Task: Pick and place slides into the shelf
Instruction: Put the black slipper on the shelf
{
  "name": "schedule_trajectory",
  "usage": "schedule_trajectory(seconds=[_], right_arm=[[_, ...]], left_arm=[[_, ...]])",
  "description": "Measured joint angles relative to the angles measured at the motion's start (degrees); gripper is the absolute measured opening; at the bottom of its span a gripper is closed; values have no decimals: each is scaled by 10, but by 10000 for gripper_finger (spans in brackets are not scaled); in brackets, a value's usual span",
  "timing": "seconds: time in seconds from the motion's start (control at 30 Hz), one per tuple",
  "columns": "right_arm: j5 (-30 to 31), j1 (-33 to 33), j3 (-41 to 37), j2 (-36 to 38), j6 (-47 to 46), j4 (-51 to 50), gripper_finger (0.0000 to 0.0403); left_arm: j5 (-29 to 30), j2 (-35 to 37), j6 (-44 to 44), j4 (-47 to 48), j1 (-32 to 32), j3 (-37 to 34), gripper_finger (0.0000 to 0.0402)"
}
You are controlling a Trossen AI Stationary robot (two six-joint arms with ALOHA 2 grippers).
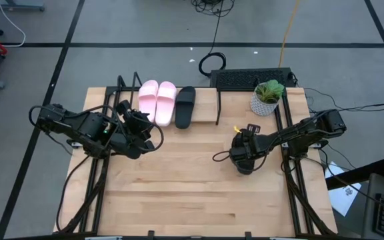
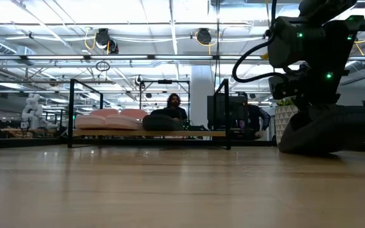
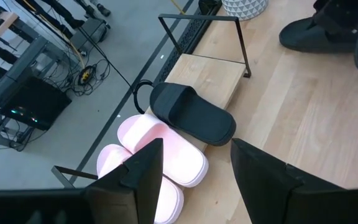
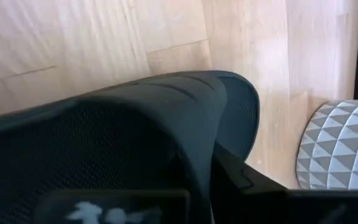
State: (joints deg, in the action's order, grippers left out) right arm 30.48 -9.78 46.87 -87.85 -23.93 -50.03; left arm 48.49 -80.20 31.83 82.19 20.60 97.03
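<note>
Two light pink slides (image 1: pixel 157 101) and one black slide (image 1: pixel 185 107) lie side by side on the shelf (image 1: pixel 207 101) at the table's far edge. My left gripper (image 1: pixel 139 122) hovers open just near-left of the pink pair (image 3: pixel 143 134), touching nothing; the shelved black slide (image 3: pixel 194 115) and the shelf board (image 3: pixel 213 78) lie ahead of it. The second black slide (image 2: pixel 328 133) sits on the table's right half under my right gripper (image 1: pixel 244 152), which is shut on it. That slide fills the right wrist view (image 4: pixel 166 112). My right gripper comes down on the black slide from above. One finger (image 4: pixel 253 183) lies against the outer side of the slide's strap (image 4: pixel 197 124). The slide itself hides the other finger. In the low view the sole (image 2: pixel 322 149) rests on the table.
A potted plant in a white patterned pot (image 1: pixel 267 99) stands at the far right, close to the held slide (image 4: pixel 340 143). A black box stands past the table's far edge, right of the shelf. The shelf's black wire end frames (image 1: pixel 219 107) stand up. Bare shelf board shows right of the black slide.
</note>
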Motion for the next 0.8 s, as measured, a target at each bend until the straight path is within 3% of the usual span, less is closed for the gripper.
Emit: schedule_trajectory(seconds=[0.27, 0.5, 0.67, 0.8], right_arm=[[-16, 0, 35, 2, -9, -59, 5], [-83, -13, 173, 2, 1, -121, 3], [-111, -36, 275, 2, 43, -86, 2], [-100, -40, 346, 2, 89, -35, 1]], left_arm=[[0, 0, 2, 0, 0, 0, 188], [0, 0, 3, 0, 0, 0, 188], [4, 0, 3, 0, 0, 0, 188], [6, 0, 3, 0, 0, 0, 188]])
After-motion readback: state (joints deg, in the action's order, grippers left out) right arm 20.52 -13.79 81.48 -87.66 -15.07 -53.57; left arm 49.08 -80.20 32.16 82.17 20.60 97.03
